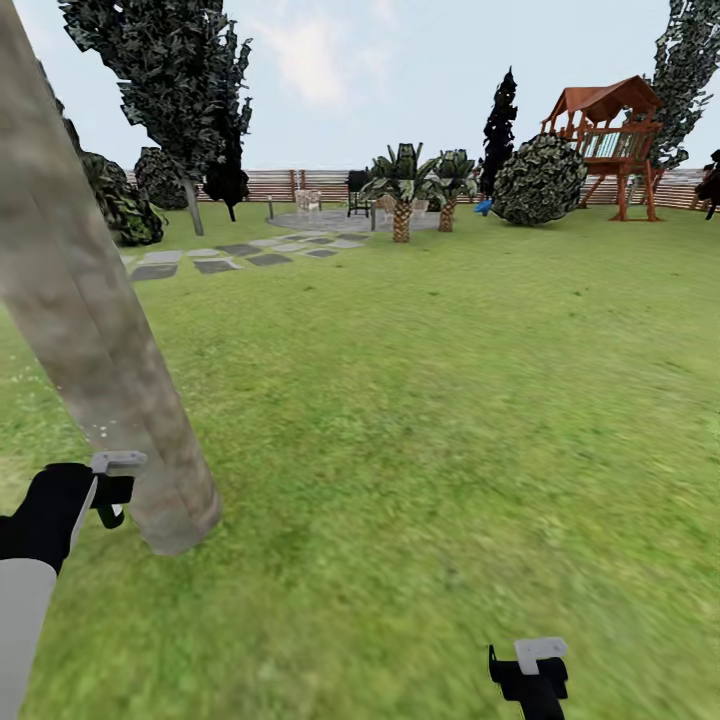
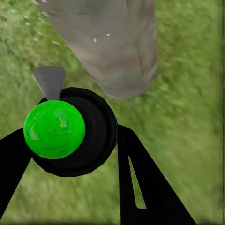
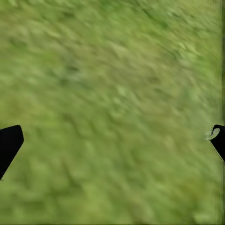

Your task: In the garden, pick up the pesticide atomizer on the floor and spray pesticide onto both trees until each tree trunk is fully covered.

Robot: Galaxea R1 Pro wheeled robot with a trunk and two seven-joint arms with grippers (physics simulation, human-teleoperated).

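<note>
So at the far left, the left gripper (image 1: 112, 490) is seen right up against the base of a thick mottled tree trunk (image 1: 95, 330), which leans across the left of the head view. In the left wrist view, the pesticide atomizer (image 2: 63, 129) is clamped between the black fingers (image 2: 140, 178): a bright green ball on a black round body, with a small grey nozzle aimed at the trunk (image 2: 117, 51). A few tiny white specks are seen on the bark there.

Further right, the grass floor (image 1: 420, 420) is spread wide, with grey stepping stones (image 1: 240, 255) far off, then two small palm-like plants (image 1: 420, 190), a round bush (image 1: 540, 180) and a wooden play tower (image 1: 610, 140) by the slat fence (image 1: 300, 183).

Near the bottom right, the right gripper (image 1: 532, 668) is held low over the grass. In the right wrist view its fingers (image 3: 9, 143) are spread wide apart with nothing gripped, just lawn (image 3: 112, 112) underneath.
</note>
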